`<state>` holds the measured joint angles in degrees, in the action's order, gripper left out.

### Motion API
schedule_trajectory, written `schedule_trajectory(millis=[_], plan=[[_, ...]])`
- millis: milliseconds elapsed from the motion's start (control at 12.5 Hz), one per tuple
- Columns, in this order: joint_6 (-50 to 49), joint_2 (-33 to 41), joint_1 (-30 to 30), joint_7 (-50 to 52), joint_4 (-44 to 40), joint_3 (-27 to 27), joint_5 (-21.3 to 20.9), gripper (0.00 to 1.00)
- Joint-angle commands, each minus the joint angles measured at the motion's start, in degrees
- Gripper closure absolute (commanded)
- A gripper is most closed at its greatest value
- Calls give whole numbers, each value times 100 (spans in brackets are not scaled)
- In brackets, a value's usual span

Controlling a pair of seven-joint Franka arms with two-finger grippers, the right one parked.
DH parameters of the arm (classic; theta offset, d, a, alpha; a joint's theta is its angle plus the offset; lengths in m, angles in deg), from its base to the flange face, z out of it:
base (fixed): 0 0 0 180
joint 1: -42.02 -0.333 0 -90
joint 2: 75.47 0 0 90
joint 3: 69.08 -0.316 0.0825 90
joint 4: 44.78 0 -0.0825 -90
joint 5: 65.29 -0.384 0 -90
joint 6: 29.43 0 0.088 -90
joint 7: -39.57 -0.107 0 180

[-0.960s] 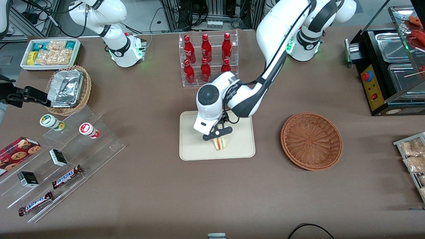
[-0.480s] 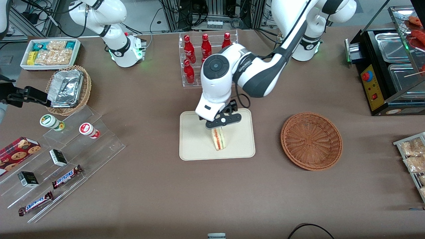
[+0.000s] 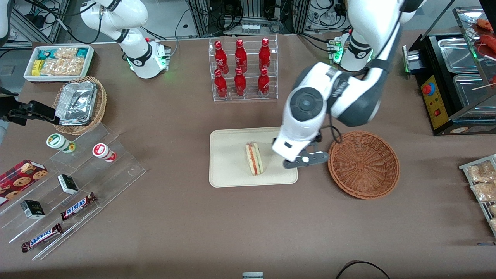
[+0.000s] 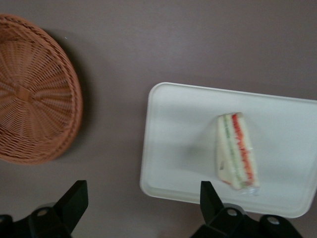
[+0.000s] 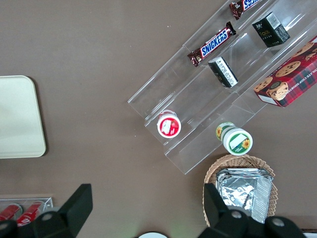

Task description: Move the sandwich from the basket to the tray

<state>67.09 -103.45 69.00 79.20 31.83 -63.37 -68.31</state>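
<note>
The sandwich (image 3: 254, 159) (image 4: 237, 151), a white-bread wedge with red and green filling, lies on the cream tray (image 3: 228, 170) (image 4: 178, 144), free of any grip. The reddish-brown wicker basket (image 3: 363, 164) (image 4: 34, 119) stands empty beside the tray, toward the working arm's end. My gripper (image 3: 305, 159) (image 4: 143, 201) hangs above the gap between the tray's edge and the basket, open, with nothing between its black fingers (image 4: 74, 198).
A clear rack of red bottles (image 3: 242, 68) stands farther from the front camera than the tray. A clear stepped shelf with snacks (image 3: 73, 182) and a tan basket of foil (image 3: 79, 104) lie toward the parked arm's end. A black food warmer (image 3: 453, 77) sits at the working arm's end.
The gripper let go of the sandwich on the tray, rose, and swung sideways toward the basket. The sandwich stays on the tray.
</note>
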Motion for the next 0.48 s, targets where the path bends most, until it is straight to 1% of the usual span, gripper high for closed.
schedule_trajectory(millis=[0,320,400], plan=[[24,915,-578,-1076,1037,53,46,0],[42,1768,-1308,-2553,1944,53,64,0],[25,1918,-1414,-2774,2042,44,160,0]])
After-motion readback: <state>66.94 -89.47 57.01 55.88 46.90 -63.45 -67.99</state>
